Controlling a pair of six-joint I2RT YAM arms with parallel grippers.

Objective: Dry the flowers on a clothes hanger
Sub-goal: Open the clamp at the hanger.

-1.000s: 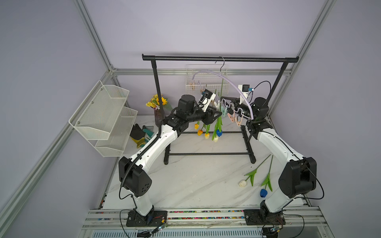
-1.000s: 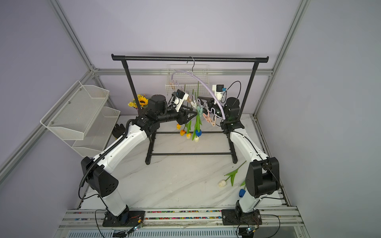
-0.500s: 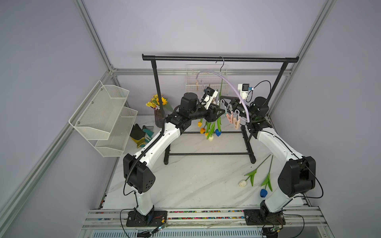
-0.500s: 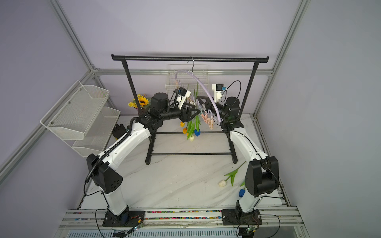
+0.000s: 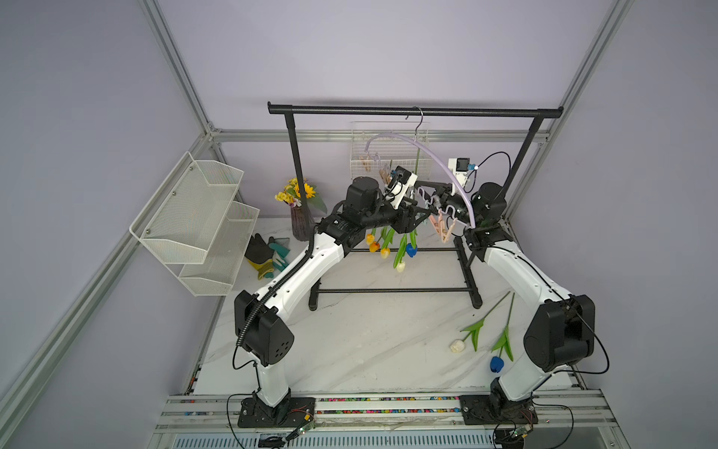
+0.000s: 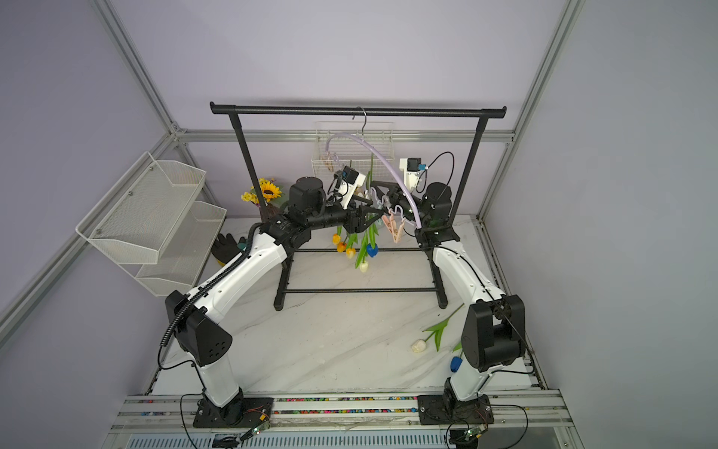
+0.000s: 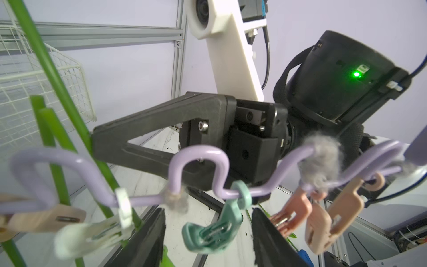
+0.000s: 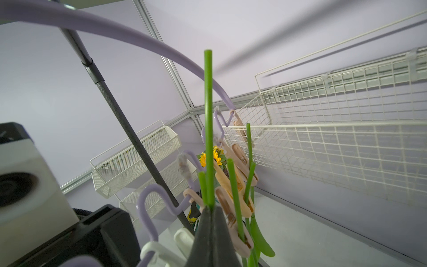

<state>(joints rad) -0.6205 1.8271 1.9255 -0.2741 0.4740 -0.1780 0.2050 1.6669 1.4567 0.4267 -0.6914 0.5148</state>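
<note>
- Flowers [image 5: 400,248] are hanging mid-frame in both top views, under the hanger [image 5: 390,134] on the black rack [image 5: 388,110]. Five heads are showing, so roughly five of seven are up.
- Two loose tulips [image 5: 457,346] are lying on the surface [image 5: 349,342] at lower right, waiting to be hung.
- Hung ones are running vertical, heads pointing down, cut ends up. Loose ones are lying flat, stems slanting toward upper right.
- Right gripper [image 8: 209,208] jaws are clenching a tall stem [image 8: 208,115], probably the one being clipped now.
- Left gripper [image 7: 208,212] jaws are standing released either side of a mint clip [image 7: 215,222].
</note>
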